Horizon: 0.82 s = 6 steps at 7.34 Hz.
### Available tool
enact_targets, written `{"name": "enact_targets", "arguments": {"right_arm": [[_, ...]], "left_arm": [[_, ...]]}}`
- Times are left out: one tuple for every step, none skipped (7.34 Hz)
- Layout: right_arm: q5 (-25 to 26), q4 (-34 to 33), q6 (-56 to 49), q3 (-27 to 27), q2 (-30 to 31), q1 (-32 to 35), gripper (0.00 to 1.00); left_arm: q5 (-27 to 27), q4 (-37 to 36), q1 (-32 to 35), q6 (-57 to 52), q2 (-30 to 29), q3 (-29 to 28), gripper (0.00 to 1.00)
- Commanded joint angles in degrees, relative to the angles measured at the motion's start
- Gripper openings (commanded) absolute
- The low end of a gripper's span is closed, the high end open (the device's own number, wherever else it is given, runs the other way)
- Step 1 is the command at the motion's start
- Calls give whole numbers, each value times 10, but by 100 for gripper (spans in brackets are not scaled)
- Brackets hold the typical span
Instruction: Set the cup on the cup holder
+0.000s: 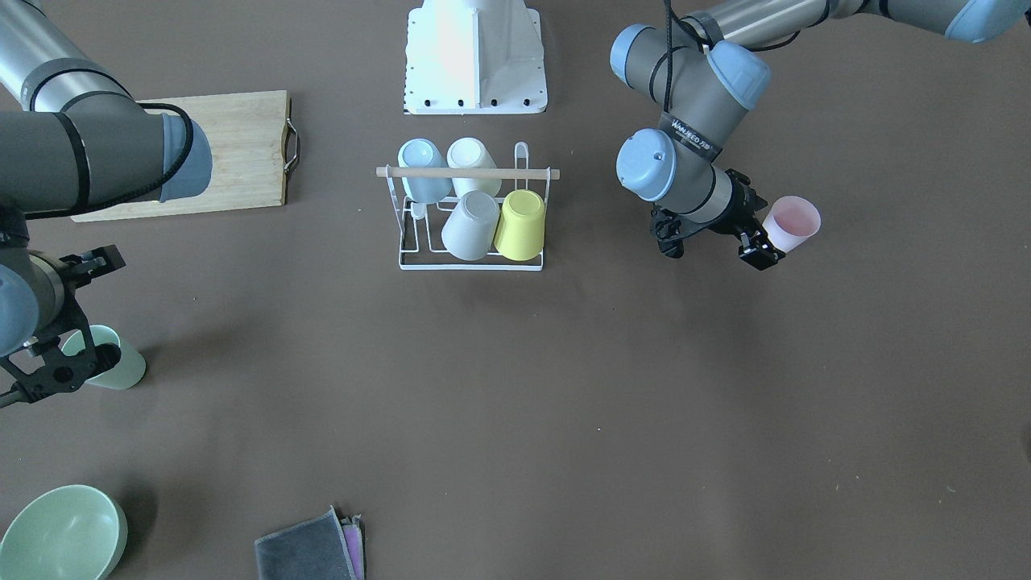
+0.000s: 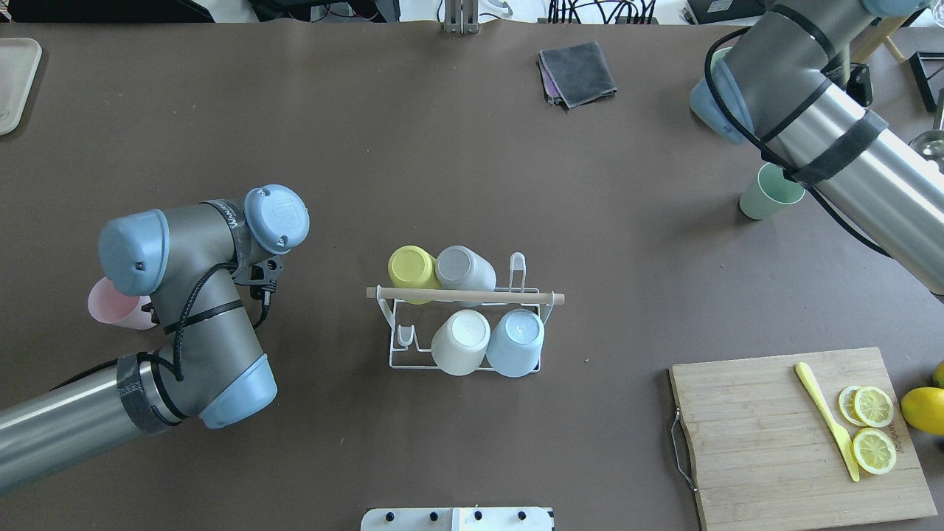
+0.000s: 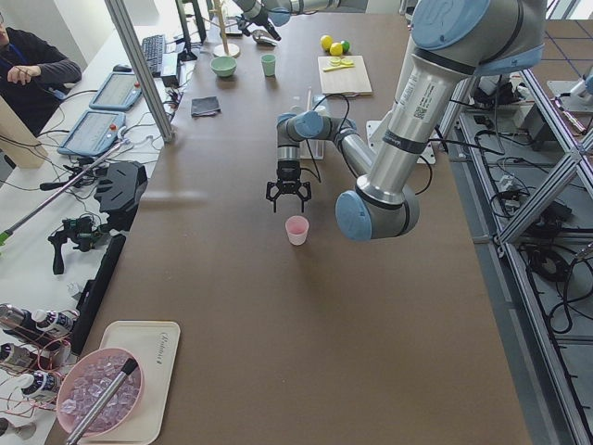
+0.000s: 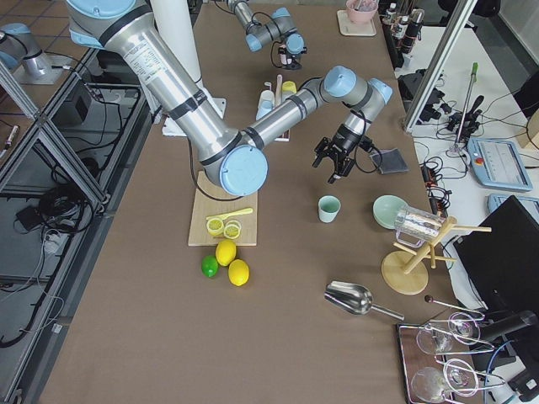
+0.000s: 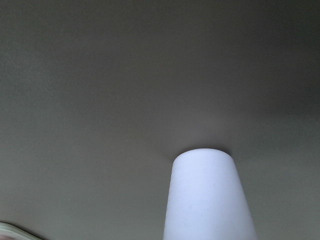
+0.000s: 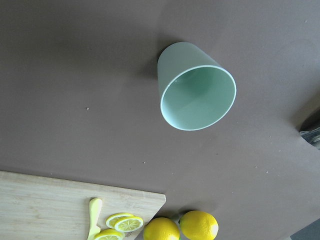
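Printed on the blue joint cap (image 2: pixel 276 210) of the left arm (image 2: pixel 199 310), "UR"; on the black strap (image 1: pixel 689 135) round it, white letters roughly "WANLEED"; script on the tray (image 3: pixel 162 371) too small to read.

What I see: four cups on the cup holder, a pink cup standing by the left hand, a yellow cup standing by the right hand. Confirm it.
Wrong colour: the green cup stands by the right hand, not a yellow one; the overhead exterior view shows it. The rest stands.

pink cup (image 1: pixel 793 223), mint cup (image 6: pixel 197 92)
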State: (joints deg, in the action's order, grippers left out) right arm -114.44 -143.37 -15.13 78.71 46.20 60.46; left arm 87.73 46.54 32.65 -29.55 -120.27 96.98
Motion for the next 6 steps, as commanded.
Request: {"name": "enact_targets", "arguments": {"right_arm": [[30, 3, -24, -145, -80, -17, 100], [35, 14, -41, -164, -80, -25, 100], [46, 18, -56, -185, -81, -25, 100], [47, 21, -57, -207, -81, -31, 100], [48, 40, -57, -224, -82, -35, 100], [69, 48, -57, -236, -84, -47, 100]], "left_arm": [[0, -1, -20, -1, 2, -4, 98], [-1, -3, -28, 0, 7, -6, 98], [-2, -5, -39, 0, 4, -32, 98], [-2, -5, -46, 0, 5, -39, 98], [-3, -18, -57, 1, 7, -39, 98], [-4, -22, -56, 1, 8, -37, 98]]}}
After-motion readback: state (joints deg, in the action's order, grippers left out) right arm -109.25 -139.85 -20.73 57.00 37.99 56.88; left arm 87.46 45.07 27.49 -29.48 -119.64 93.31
